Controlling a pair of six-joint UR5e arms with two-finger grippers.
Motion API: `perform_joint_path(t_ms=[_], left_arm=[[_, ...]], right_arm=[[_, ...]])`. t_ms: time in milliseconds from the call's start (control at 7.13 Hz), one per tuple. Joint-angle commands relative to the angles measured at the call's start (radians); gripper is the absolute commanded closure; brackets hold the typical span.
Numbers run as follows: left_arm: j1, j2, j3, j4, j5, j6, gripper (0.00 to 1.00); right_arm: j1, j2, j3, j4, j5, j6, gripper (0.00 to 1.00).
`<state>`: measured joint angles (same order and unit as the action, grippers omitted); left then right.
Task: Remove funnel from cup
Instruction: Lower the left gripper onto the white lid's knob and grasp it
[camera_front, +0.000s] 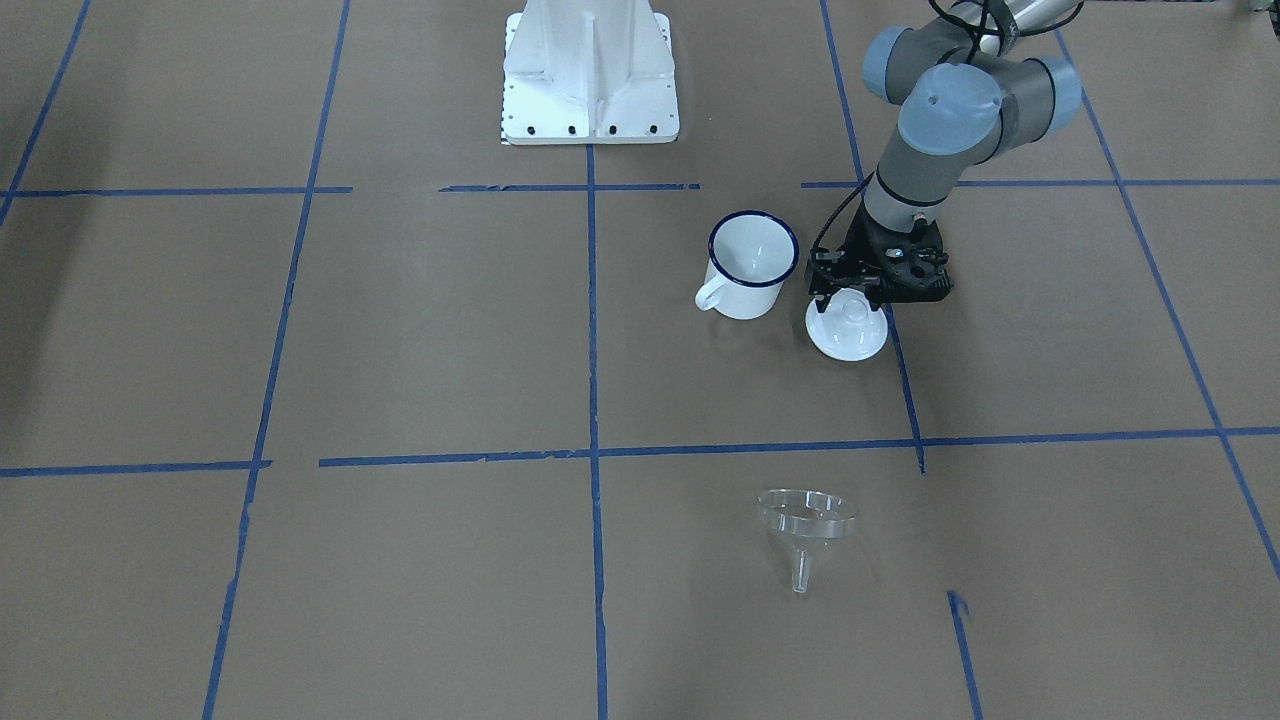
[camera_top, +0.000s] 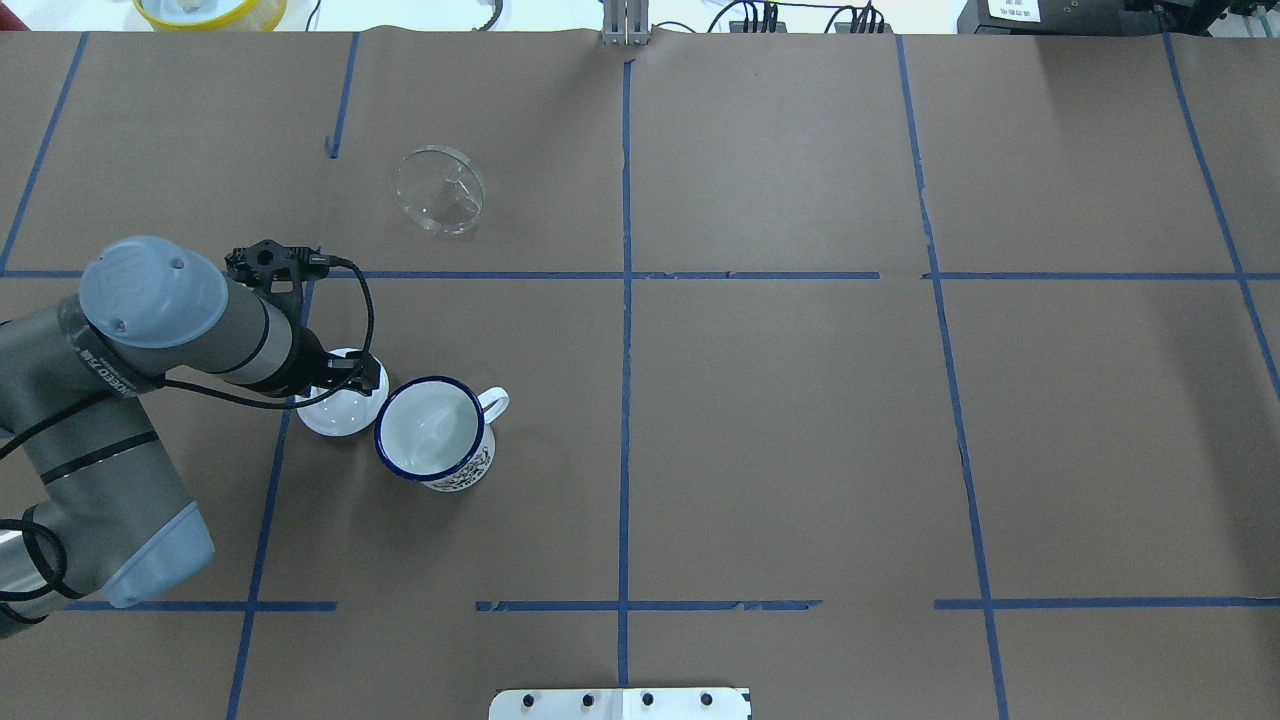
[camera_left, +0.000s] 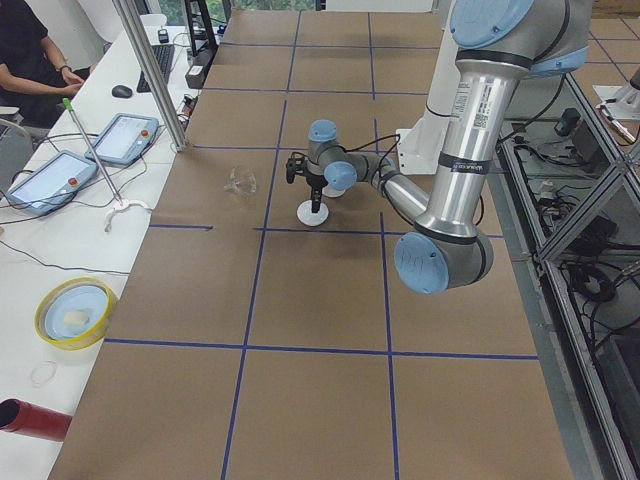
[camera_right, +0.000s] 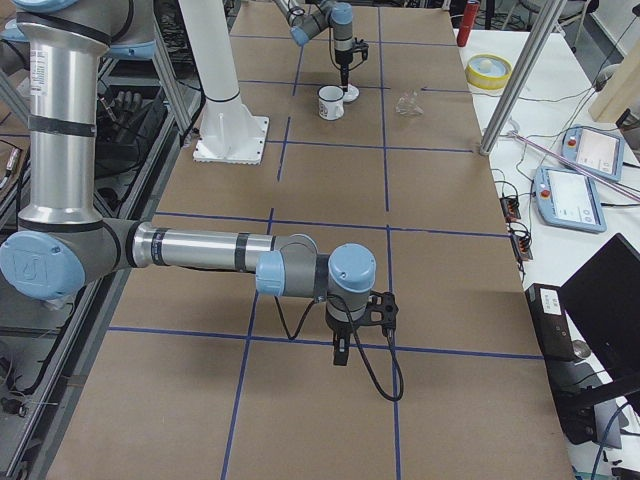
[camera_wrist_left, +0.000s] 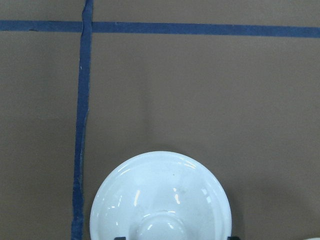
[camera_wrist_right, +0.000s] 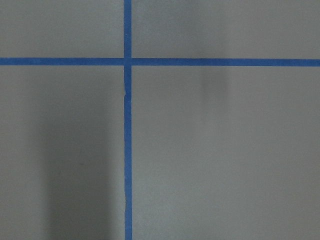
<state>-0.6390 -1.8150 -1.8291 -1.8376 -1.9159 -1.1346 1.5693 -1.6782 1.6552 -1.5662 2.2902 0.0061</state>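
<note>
Brown paper covers the counter (camera_top: 800, 450), marked into squares by blue tape (camera_top: 625, 400). The clear, cone-shaped funnel (camera_front: 806, 520) lies on its side on the paper, out of the cup and well apart from it. The white enamel cup (camera_front: 750, 265), with its dark blue rim, stands upright. Just beside it is a glossy round white lid (camera_front: 848, 335). The left end effector (camera_front: 852, 300) is over the lid, fingers apart on either side of its knob. Whether the right end effector (camera_right: 341, 355) is apart or together, I cannot tell.
</note>
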Motion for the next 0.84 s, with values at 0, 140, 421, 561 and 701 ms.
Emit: perform_joint_path(t_ms=[0,140,421,561,701], left_arm=[[-0.001,-0.003,0.002,0.006,0.000,0.007,0.27],[0.001,-0.006,0.013,0.006,0.000,0.009,0.28],[0.002,-0.007,0.017,0.006,0.000,0.012,0.31],[0.001,-0.007,0.016,0.006,0.000,0.018,0.33],[-0.008,-0.006,0.017,0.008,0.000,0.035,0.34]], right_arm=[[0.000,0.000,0.002,0.000,0.000,0.000,0.00],[0.000,0.000,0.000,0.000,0.000,0.000,0.00],[0.000,0.000,0.000,0.000,0.000,0.000,0.00],[0.000,0.000,0.000,0.000,0.000,0.000,0.00],[0.000,0.000,0.000,0.000,0.000,0.000,0.00]])
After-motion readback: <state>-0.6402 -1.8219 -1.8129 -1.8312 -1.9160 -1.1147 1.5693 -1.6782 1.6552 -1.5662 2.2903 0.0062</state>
